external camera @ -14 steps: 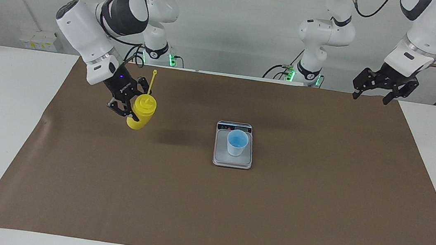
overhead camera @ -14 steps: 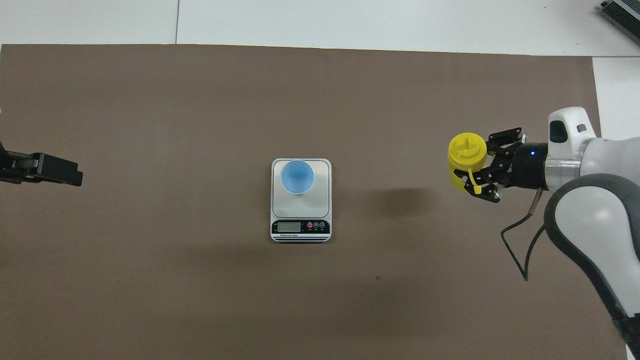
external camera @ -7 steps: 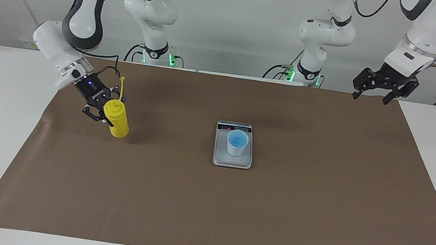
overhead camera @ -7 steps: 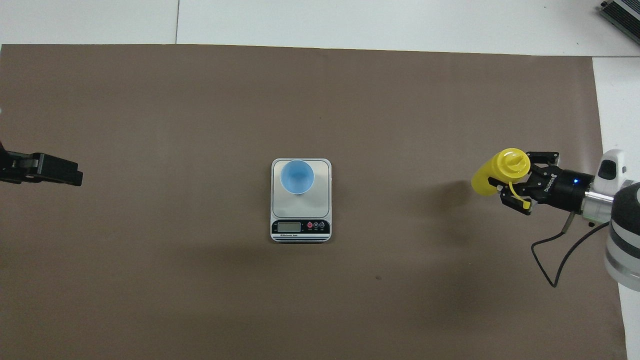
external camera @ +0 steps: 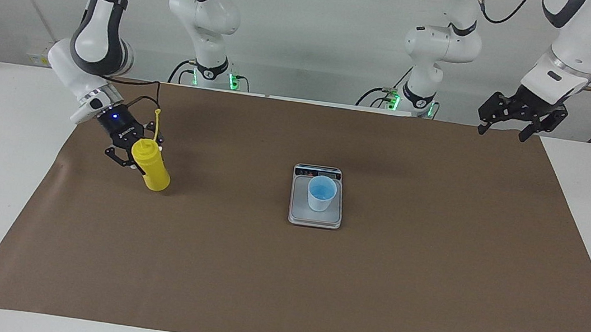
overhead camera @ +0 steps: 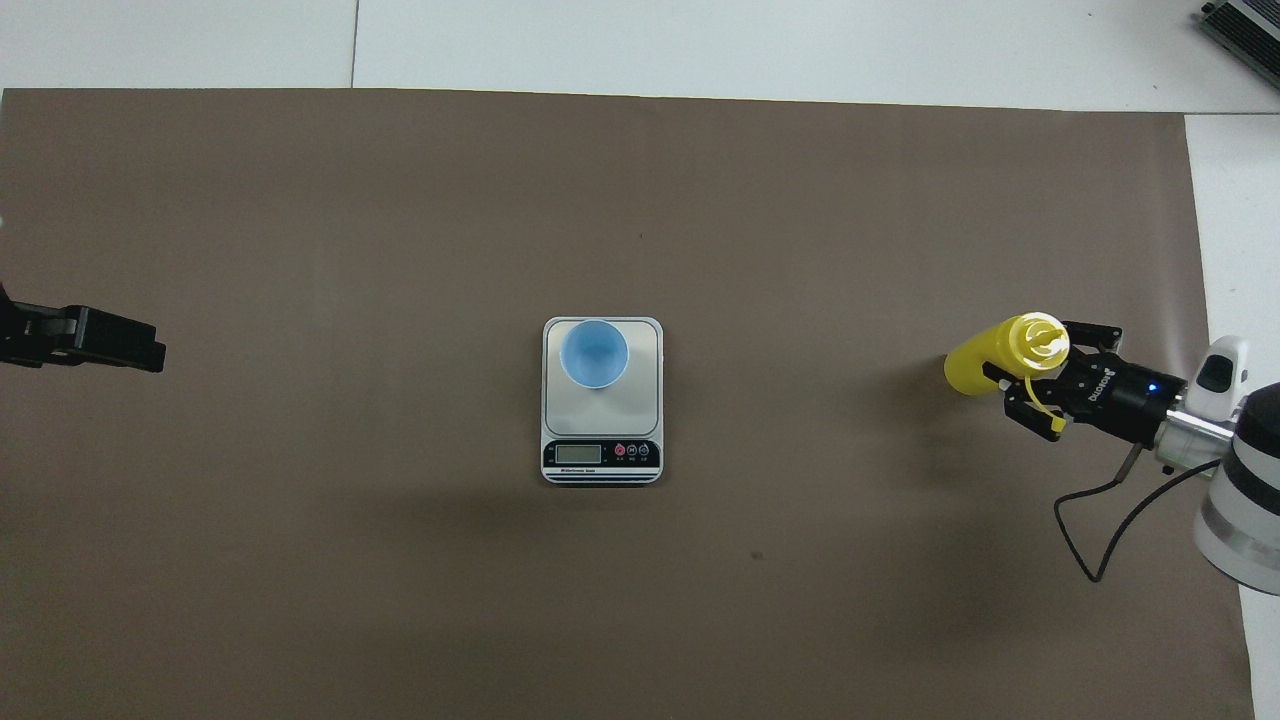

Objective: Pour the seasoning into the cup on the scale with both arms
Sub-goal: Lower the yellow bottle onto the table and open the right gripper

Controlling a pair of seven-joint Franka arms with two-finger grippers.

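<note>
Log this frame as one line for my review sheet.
right gripper: shut on yellow bottle, by mat's right-arm end | left gripper: open, waiting | cup: on scale

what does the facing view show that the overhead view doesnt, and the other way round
Only the facing view shows both white jointed arms, their bases, and the left gripper open, waiting in the air at the left arm's end of the table. Only the overhead view shows the flat silver-grey kitchen scale's dark display strip face-on, on the edge nearer to the robots. Both show the right gripper shut on the tilted yellow plastic squeeze bottle, the small light blue tapered cup standing on the scale, and the brown mat.
</note>
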